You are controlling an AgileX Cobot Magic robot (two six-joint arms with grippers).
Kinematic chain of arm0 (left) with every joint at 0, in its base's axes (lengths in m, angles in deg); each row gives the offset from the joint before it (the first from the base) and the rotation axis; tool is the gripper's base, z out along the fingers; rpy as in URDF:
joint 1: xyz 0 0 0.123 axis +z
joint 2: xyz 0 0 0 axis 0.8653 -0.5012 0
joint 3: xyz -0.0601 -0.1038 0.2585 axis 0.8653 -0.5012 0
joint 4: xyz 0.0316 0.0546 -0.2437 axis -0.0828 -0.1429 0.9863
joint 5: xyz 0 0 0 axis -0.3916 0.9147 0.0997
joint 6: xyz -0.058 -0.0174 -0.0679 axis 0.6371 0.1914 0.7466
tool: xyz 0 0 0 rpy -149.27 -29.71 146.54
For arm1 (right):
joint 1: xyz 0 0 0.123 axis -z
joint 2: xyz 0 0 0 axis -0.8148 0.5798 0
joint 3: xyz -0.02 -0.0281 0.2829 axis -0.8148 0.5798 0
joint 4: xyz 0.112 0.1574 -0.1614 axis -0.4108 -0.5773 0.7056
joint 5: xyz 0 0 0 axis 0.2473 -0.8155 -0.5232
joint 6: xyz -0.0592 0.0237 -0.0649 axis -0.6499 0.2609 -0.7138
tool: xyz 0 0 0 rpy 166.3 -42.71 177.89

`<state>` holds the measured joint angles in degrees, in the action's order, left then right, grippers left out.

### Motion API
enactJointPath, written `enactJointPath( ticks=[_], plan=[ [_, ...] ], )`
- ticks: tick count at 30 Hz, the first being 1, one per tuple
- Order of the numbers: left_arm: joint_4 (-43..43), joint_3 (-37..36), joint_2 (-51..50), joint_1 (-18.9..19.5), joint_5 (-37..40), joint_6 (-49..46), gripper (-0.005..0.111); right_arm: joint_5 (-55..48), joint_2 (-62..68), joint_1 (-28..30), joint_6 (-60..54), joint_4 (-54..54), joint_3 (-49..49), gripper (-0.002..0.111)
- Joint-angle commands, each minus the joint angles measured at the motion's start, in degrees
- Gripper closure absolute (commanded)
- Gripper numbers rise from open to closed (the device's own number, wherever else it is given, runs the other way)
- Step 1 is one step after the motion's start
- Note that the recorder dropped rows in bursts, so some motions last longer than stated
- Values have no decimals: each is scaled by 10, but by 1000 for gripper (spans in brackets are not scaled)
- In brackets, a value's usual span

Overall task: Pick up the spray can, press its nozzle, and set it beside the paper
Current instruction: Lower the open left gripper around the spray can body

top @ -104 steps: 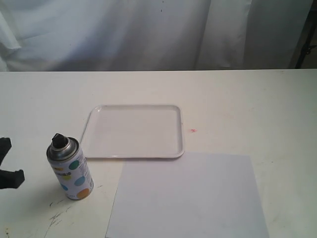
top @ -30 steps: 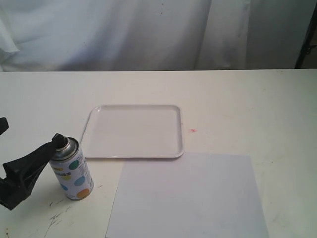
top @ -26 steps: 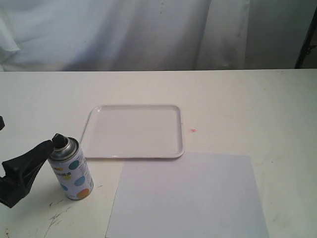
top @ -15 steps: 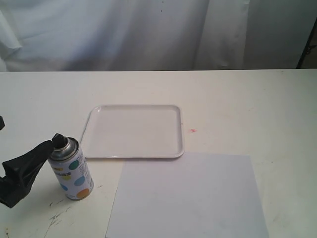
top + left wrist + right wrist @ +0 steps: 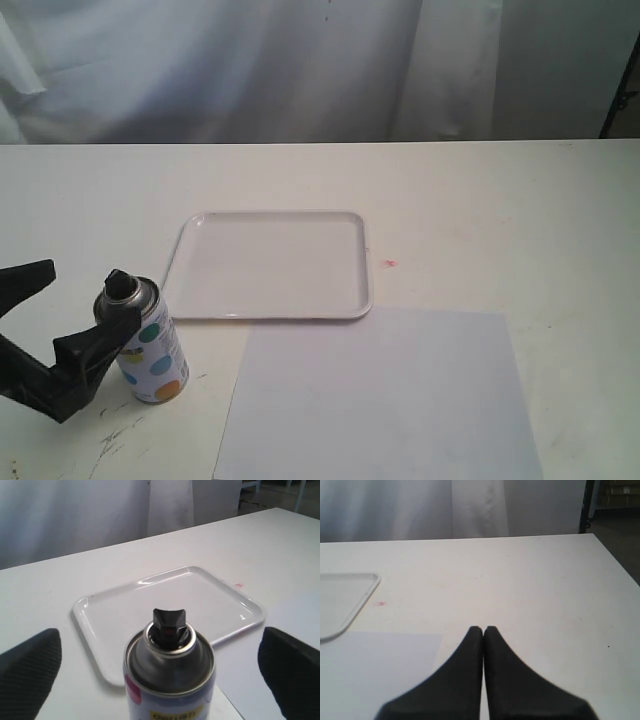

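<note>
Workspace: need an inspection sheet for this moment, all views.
Surface: white table; dark scuff marks near the can; a small red speck beside the tray.
Job's things: spray can upright on the table, left of the paper and apart from it; black nozzle on top; the paper lies flat.
Clutter: white tray behind the paper, nothing in it.
Hands: left hand open, one finger on either side of the can, with gaps showing in the left wrist view; right hand shut, holding nothing.
Cables: nothing seen.
Surroundings: white curtain behind the table.
</note>
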<state>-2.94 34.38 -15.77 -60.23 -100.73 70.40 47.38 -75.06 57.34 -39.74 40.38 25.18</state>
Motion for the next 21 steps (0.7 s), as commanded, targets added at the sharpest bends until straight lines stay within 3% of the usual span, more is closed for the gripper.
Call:
enactJointPath(
  ticks=[1, 21],
  plan=[
    [39, 1, -34, -3, -47, -38, 2, 0, -2, 2, 2, 1, 2, 108],
    [57, 1, -205, -3, -153, -97, 2, 0, -2, 2, 2, 1, 2, 108]
  ],
)
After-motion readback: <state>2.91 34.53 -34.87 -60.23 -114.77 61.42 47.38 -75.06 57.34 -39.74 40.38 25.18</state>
